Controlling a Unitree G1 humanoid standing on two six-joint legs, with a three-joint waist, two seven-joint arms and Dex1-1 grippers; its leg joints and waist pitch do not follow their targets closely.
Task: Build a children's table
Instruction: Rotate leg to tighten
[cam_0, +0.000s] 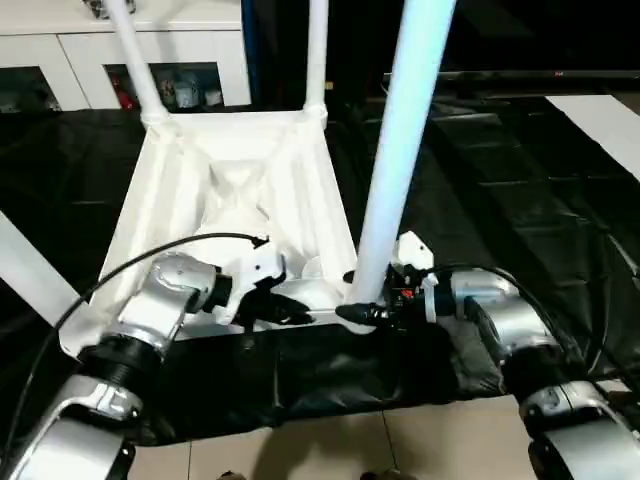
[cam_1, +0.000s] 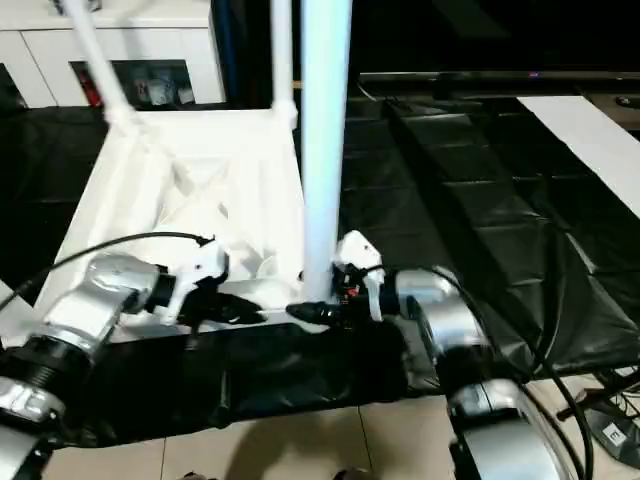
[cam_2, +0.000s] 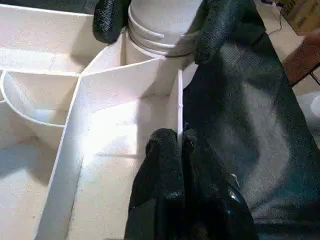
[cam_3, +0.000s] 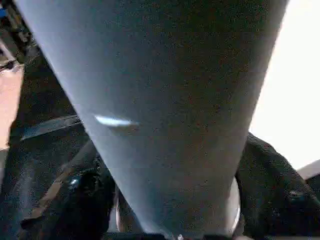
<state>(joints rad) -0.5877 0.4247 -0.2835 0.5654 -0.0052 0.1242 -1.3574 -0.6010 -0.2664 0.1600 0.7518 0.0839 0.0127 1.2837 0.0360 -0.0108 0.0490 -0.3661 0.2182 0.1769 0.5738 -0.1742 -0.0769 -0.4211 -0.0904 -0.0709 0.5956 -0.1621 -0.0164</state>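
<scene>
The white tabletop (cam_0: 180, 190) lies upside down on a black sheet, ribbed side up. Two white legs (cam_0: 135, 50) (cam_0: 317, 50) stand in its far corner sockets. A third leg (cam_0: 35, 270) slants out at the near left. A fourth leg (cam_0: 400, 130) stands upright in the near right corner socket. My right gripper (cam_0: 365, 312) is shut on this leg's base, one black finger on each side. In the left wrist view the base (cam_2: 160, 25) sits in the socket. My left gripper (cam_2: 177, 145) is pinched shut on the tabletop's thin near rim wall (cam_2: 179, 100), just left of that socket.
A black sheet (cam_0: 500, 200) covers the floor under and around the tabletop. Bare tiles (cam_0: 400, 440) show at the near edge. A white glass-door cabinet (cam_0: 60, 50) stands behind at the far left. A white strip (cam_0: 600, 120) lies at the far right.
</scene>
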